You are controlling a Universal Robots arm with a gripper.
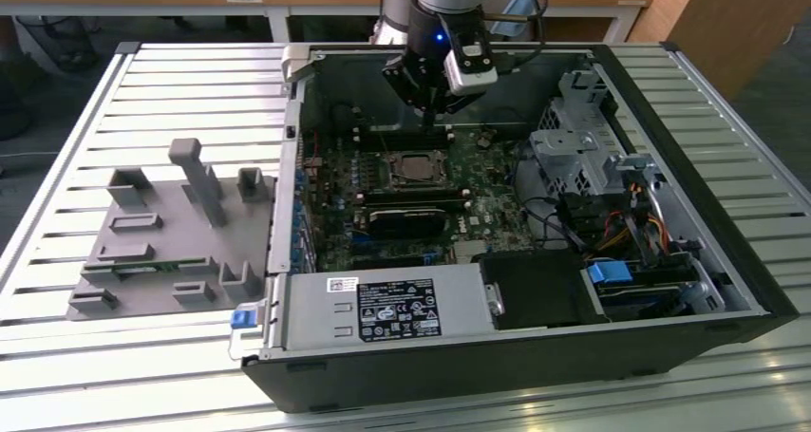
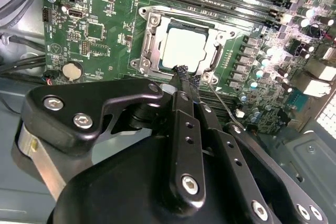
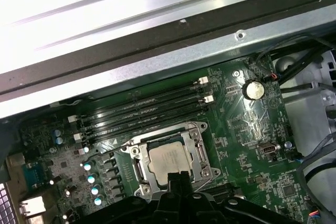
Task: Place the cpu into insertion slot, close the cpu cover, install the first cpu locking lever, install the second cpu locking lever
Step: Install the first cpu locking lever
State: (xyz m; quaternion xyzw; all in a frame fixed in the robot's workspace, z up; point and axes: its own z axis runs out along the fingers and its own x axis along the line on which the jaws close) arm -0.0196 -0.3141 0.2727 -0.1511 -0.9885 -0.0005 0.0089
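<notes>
**Exterior view.** An open computer case (image 1: 709,261) lies on a slatted metal table (image 1: 76,356). A grey moulded fixture (image 1: 165,233) rests on the table at the exterior view's left, beside the case. The arm reaches down into the case, and the gripper (image 1: 428,123) hangs over the green circuit board (image 1: 488,214). It is just behind the insertion slot (image 1: 390,162), where the cpu (image 1: 413,170) sits. A power supply (image 1: 380,309) occupies the near edge of the case.

**Second wrist view.** The gripper (image 2: 185,74) has its fingers (image 2: 181,129) drawn together at the tips, with nothing visible between them. The tips are at the edge of the cpu cover (image 2: 148,51), which lies flat as a silver frame around the cpu (image 2: 184,48). The chip's pale metal top shows through the window of the frame. A thin wire lever (image 2: 224,107) slants away from the socket corner beside the fingers. Whether it is latched cannot be told.

**First wrist view.** The cpu (image 3: 168,158) is seated inside the cpu cover (image 3: 137,167), near the long black memory slots (image 3: 142,111). A coin battery (image 3: 254,89) lies well apart from the socket. The gripper (image 3: 178,178) has its tip at the socket's edge.
</notes>
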